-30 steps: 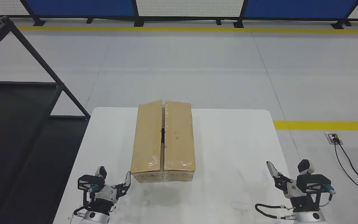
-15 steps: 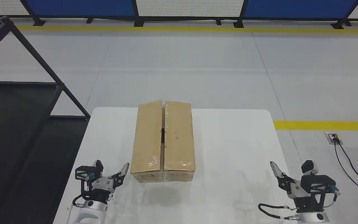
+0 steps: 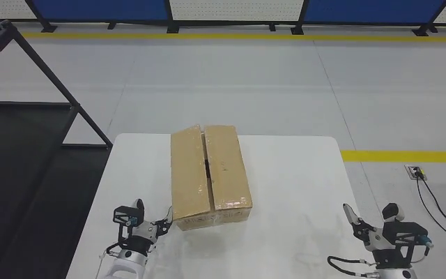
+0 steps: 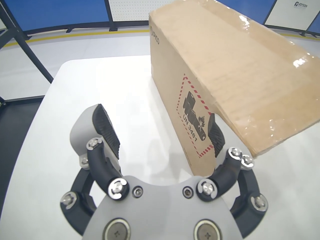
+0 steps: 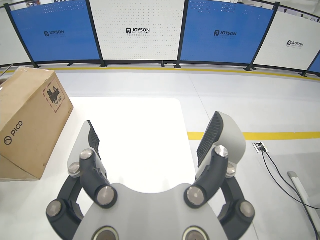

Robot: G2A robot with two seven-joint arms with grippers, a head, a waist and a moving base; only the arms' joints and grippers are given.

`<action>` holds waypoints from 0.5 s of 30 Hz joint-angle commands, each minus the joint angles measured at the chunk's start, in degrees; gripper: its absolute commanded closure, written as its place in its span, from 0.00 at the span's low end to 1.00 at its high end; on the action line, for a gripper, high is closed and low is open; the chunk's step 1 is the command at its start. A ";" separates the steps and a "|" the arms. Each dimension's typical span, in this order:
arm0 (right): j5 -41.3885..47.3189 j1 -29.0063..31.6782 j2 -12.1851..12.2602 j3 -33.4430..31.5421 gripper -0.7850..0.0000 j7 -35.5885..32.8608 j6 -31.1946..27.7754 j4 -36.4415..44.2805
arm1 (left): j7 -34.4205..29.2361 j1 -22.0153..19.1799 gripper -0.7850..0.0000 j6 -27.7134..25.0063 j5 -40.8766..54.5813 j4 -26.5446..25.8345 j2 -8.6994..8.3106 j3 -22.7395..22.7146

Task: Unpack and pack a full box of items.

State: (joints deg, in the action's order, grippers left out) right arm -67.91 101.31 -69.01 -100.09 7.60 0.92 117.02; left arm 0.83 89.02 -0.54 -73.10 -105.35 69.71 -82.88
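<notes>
A closed brown cardboard box [image 3: 209, 174], its top flaps meeting along a middle seam, lies on the white table [image 3: 293, 181] and is skewed, with its near end swung right. My left gripper [image 3: 153, 217] stands open at the box's near left corner. In the left wrist view one pad [image 4: 215, 136] rests against the corner by the red-dashed label of the box [image 4: 237, 63], while the other pad [image 4: 105, 126] hangs over bare table. My right gripper [image 3: 368, 217] is open over the table's near right corner, far from the box [image 5: 27, 116], with nothing in the right gripper [image 5: 152, 119].
A black metal frame [image 3: 42, 77] stands off the table's left side. Grey floor with yellow lines lies behind and to the right, with a cable and floor socket [image 3: 418, 173]. Blue and white fence panels [image 5: 140, 33] close the background. Wide bare table lies right of the box.
My left gripper moved right against the box's near left corner, and the box's near end swung to the right. The right gripper drifted slightly right and nearer the table's front edge.
</notes>
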 commanded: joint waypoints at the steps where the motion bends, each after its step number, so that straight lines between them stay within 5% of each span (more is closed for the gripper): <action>1: -0.33 0.03 -0.01 -0.18 0.00 -0.16 -0.51 0.14 | -0.06 -0.06 0.00 -0.07 -0.95 -0.55 0.09 0.96; 10: -1.12 0.71 -0.12 -1.12 0.00 -1.13 -1.58 1.28 | -0.03 -0.24 0.00 -0.29 -5.32 -2.53 0.48 5.11; 15: -1.12 0.71 -0.12 -1.12 0.00 -1.13 -1.58 1.28 | 1.18 0.67 0.00 0.12 -3.73 -2.89 0.53 3.78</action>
State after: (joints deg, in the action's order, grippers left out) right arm -69.03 102.02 -69.14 -101.22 6.45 -0.65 118.31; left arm 1.53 89.40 -0.58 -77.73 -108.20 70.26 -78.27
